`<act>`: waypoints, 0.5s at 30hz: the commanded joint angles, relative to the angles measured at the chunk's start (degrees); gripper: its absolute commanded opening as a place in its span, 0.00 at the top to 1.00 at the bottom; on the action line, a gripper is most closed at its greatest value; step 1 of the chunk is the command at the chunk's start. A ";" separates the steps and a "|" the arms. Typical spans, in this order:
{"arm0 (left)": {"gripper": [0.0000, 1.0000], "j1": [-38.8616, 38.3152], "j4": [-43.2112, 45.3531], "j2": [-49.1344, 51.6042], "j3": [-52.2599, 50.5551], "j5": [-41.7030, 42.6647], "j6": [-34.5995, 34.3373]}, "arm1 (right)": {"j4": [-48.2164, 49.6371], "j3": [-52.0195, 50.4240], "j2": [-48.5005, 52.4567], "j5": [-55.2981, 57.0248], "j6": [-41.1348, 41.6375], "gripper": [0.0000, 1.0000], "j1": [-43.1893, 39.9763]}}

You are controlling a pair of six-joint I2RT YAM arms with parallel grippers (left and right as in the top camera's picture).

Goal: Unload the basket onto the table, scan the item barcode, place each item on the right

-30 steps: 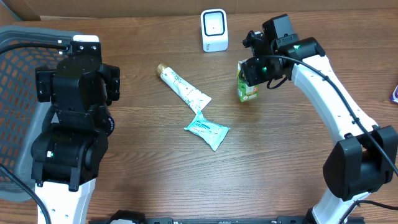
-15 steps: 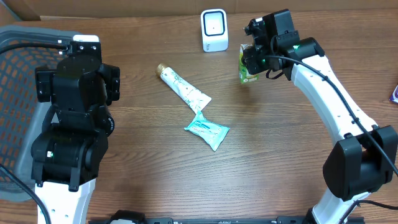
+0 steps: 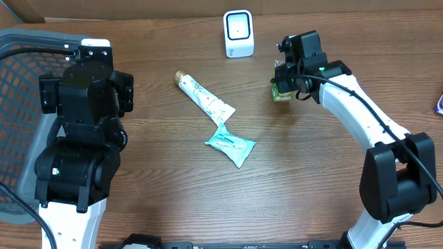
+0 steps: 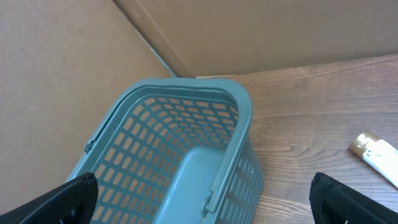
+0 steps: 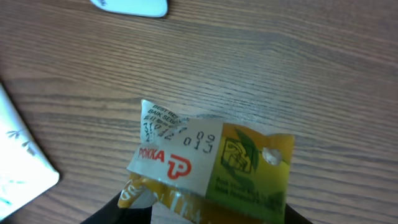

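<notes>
right tool (image 3: 285, 83): clamped on the drink carton (image 5: 211, 163), gripping it by the lower end in the wrist view
left tool (image 4: 204, 203): fingers wide apart, empty, above the basket (image 4: 245, 112) at frame left
item: carton in upper right of overhead, just right and below the scanner (image 3: 239, 33), looks lifted off the desk (image 3: 311, 180)
done: pick, I'd say
left: turn the barcode to the scanner face; no barcode visible, only date print and logo
others: tube (image 3: 204, 97) and pouch (image 3: 230, 144) mid-desk, untouched
</notes>
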 commanded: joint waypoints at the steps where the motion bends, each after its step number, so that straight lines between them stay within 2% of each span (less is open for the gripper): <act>1: 0.00 -0.02 0.15 0.22 0.04 0.09 0.46 | 3.65 -2.58 -2.43 1.27 4.13 0.56 0.22; 8: 0.00 -0.02 0.15 0.22 0.04 0.09 0.46 | 13.55 -5.75 -2.45 6.49 11.17 0.56 1.01; 12: 0.01 -0.02 0.15 0.22 0.04 0.09 0.46 | 15.04 -5.75 -2.45 7.43 11.37 0.56 1.86; 15: 0.00 -0.02 0.15 0.22 0.04 0.09 0.46 | 16.00 -5.75 -2.45 12.37 11.30 0.56 2.64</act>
